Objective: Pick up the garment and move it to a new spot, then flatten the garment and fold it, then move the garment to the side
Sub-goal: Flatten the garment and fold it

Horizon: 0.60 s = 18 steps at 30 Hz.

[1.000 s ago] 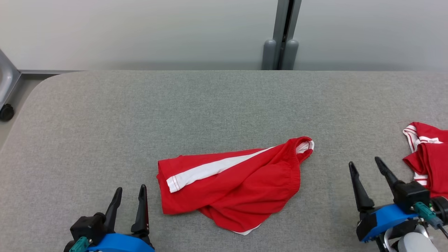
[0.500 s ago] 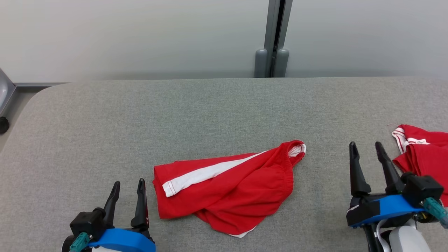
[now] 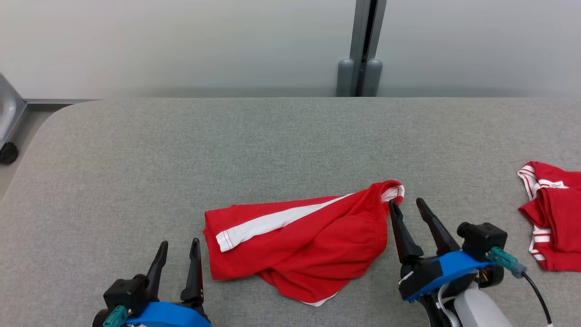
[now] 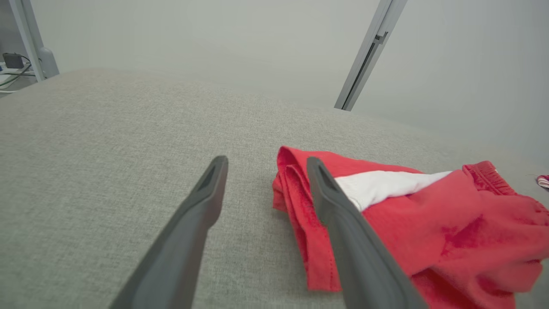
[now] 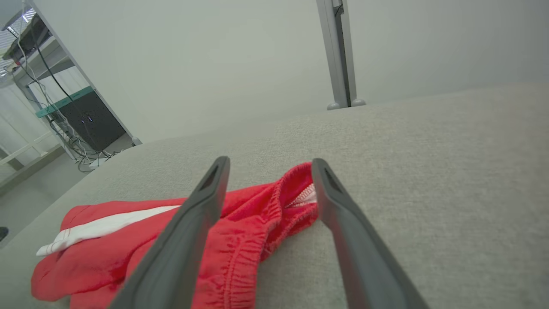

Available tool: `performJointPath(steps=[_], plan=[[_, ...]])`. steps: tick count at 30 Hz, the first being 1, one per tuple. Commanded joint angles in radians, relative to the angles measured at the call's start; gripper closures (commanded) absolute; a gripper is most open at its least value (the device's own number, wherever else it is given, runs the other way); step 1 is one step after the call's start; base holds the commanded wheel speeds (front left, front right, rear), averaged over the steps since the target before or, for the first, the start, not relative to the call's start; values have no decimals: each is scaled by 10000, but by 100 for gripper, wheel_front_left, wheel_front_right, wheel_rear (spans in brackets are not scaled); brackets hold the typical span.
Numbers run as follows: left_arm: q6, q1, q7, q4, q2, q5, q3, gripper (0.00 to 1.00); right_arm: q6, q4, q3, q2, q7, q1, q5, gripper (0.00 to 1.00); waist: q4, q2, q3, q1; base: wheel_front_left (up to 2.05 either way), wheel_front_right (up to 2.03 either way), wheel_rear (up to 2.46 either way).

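While its two dark fingers stand apart and point up the grey woven table, the left gripper sits low at the near edge. Just to its right is the garment, soft red shorts with a white side stripe, lying crumpled mid-table. The right gripper tilts leftward, its fingers spread around the gathered elastic waistband corner; whether they touch it is unclear. Well apart, far right, lies another red-and-white cloth.
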Motion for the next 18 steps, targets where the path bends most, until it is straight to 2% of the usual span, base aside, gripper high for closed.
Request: performJointPath(steps=[1, 11, 18], plan=[[16, -127, -22, 18, 55, -65, -109, 0, 0, 405, 271, -39, -30, -430, 462, 0, 165, 0, 143, 1, 0, 0, 0], [16, -236, -21, 86, 236, -324, -359, 0, 0, 2918, 813, -33, -30, -1965, 1361, 0, 598, 0, 491, 1, 0, 0, 0], [16, -371, -22, 59, 305, -455, -455, 0, 0, 3957, 757, -30, -30, -2582, 1568, 0, 763, 0, 663, 1, 0, 0, 0]])
